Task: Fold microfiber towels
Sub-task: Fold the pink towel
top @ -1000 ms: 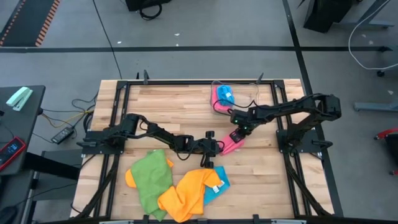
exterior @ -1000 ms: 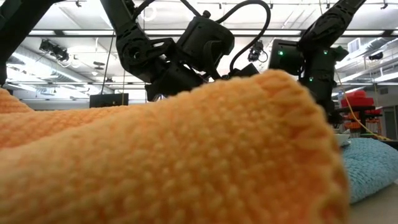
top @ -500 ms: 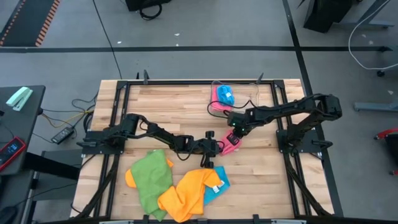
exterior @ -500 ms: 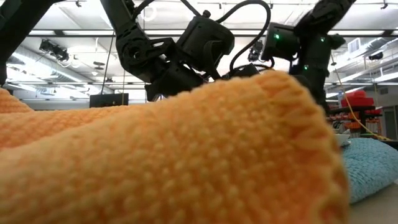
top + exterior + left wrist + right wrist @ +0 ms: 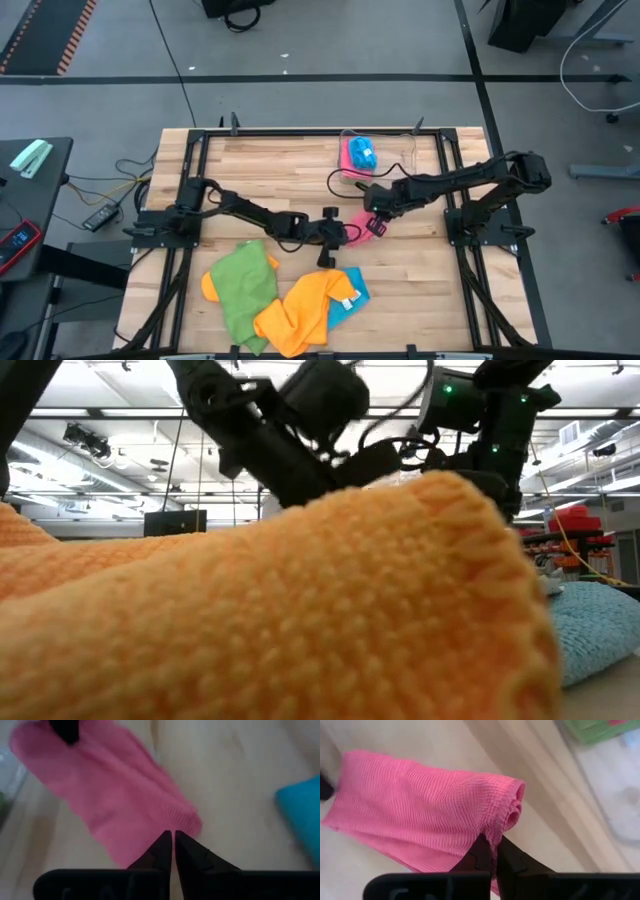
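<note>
A pink towel [image 5: 360, 226] stretches between my two grippers near the table's middle. My left gripper [image 5: 340, 233] is shut on its left end and my right gripper [image 5: 376, 217] is shut on its right end. The left wrist view shows the pink towel [image 5: 115, 795] beyond the shut left gripper [image 5: 173, 840]. In the right wrist view, the pink towel [image 5: 420, 805] lies past the shut right gripper [image 5: 493, 847]. A green towel [image 5: 242, 285], an orange towel [image 5: 305, 308] and a blue towel [image 5: 352, 292] lie heaped at the near edge. My left gripper pinches the pink towel's edge close to a corner [image 5: 172, 824] between its two fingers, slanting down from the table's left. My right gripper pinches the towel's opposite edge [image 5: 492, 829] beside a bunched fold [image 5: 516, 805], coming steeply from above. I cannot tell whether the towel's middle touches the table.
A clear tray [image 5: 345, 172] with pink and blue cloths stands at the far edge, just beyond the right gripper. In the low view the orange towel [image 5: 300, 610] fills the foreground and hides the table. The bare wood [image 5: 270, 175] at the far left is free.
Both grippers have risen a little, taking the pink towel's ends up with them. My right gripper has shifted slightly toward the table's left and its wrist has turned. The heaped towels have not moved.
</note>
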Action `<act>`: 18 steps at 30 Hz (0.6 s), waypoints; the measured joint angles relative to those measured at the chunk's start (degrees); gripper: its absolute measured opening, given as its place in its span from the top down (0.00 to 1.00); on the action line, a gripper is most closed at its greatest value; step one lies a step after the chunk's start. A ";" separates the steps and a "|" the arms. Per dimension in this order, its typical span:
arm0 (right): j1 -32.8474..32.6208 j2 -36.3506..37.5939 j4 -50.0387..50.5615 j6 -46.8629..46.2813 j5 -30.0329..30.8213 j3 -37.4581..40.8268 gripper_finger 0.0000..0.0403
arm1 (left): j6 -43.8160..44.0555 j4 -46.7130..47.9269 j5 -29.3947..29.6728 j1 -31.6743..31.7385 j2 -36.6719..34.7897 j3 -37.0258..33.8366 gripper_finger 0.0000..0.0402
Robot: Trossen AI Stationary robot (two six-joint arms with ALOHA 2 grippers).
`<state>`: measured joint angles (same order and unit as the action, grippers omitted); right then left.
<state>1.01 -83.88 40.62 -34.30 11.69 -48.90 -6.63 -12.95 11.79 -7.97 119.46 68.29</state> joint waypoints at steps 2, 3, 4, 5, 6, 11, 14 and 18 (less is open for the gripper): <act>-0.86 0.00 0.03 -0.02 1.22 0.00 0.98 | 0.02 -1.01 -0.21 0.00 0.04 0.11 0.91; -1.27 0.00 0.07 -0.08 1.62 0.00 0.98 | 0.04 -1.15 -0.18 0.00 0.12 0.04 0.91; -1.58 0.00 0.11 -0.20 1.88 0.00 0.98 | 0.02 -1.98 -0.18 0.00 0.42 0.04 0.91; -1.81 0.00 0.16 -0.38 2.01 0.00 0.98 | 0.04 -2.61 -0.17 0.01 0.63 0.06 0.91; -2.03 0.00 0.31 -0.47 2.01 0.00 0.98 | 0.11 -2.55 -0.12 0.02 0.66 0.06 0.92; -2.83 -0.24 0.03 -1.42 2.63 0.00 0.98 | 1.73 -6.71 -0.04 0.36 0.66 0.11 0.94; -4.04 -0.24 -1.14 -1.50 3.90 0.00 0.98 | 2.73 -9.83 0.00 1.07 1.75 0.29 0.95; -5.50 -0.24 -4.35 -1.53 4.29 0.00 0.98 | 2.99 -13.00 0.15 1.88 4.62 0.24 0.96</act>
<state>-4.49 -84.12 36.27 -35.83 15.98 -48.90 -3.64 -25.95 11.94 -6.09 124.08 68.53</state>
